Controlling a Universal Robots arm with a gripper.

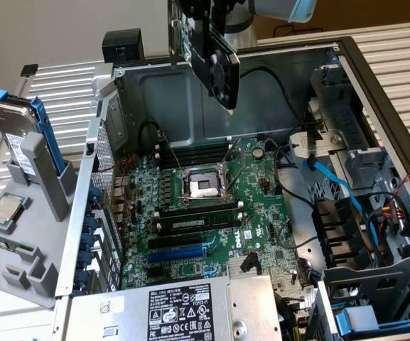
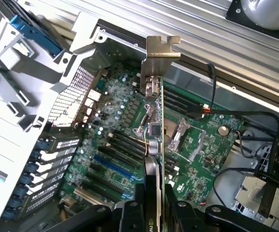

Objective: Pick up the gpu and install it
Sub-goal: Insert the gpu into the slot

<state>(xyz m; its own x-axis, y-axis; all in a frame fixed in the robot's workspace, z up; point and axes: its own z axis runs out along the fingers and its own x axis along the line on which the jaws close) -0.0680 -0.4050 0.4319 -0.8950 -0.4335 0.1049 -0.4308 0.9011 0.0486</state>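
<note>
**Gripper** (image 2: 154, 211): clamped on the gpu, with one dark finger (image 2: 130, 215) on each face of the card at the end away from the bracket.

**Gpu** (image 1: 217, 65): held in the air above the open case, near its far wall, tilted and clear of every slot.
- The black fan shroud (image 1: 224, 74) faces the exterior view's right.
- The silver bracket (image 1: 173, 32) is at the end toward the exterior view's left.
- In the wrist view the card is edge-on, and the bracket is its farthest part from the fingers.

**Case** (image 1: 375, 78): lies on its side with the top panel off, on a white slatted surface.

**Motherboard** (image 1: 261, 213): large and green, flat on the case floor below the gpu and well apart from it.

**Socket** (image 1: 201, 186): metal-framed, in the middle of the board.

**RAM** (image 1: 190, 226): long sticks seated just beside the socket, on its near side in the exterior view.

**Blue slot** (image 1: 180, 252): on the board between the RAM and the power supply, among black slots.

**Power supply** (image 1: 183, 305): a grey box with a label, at the case's near edge.

**Blue cable** (image 1: 332, 181): runs through the drive bays at the exterior view's right.

**Fixture** (image 1: 20, 259): a grey stand outside the case, at the exterior view's left.
- It holds a hard drive (image 1: 13, 131), upright in blue rails.
- A CPU (image 1: 6, 211) lies on it below the drive.
</note>
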